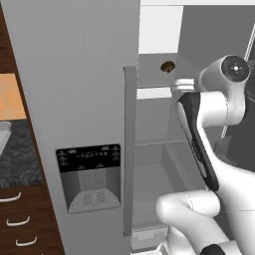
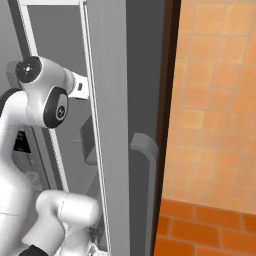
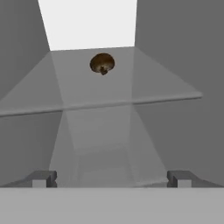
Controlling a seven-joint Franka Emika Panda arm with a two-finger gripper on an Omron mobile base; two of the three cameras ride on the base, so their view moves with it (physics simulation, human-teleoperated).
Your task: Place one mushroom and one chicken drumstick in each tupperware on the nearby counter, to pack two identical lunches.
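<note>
At the bottom of the hand view the gripper [image 3: 112, 178] is standing wide open and empty, its fingertips [image 3: 43, 178] showing at either lower corner. Beyond them, a glass fridge shelf [image 3: 166, 98] is crossing mid-frame, and the mushroom [image 3: 102, 64] is sitting toward its back, upper centre. To do this well, I'd say the hand should be keeping level, sliding in above the shelf edge, centring the cap before closing gently.
</note>
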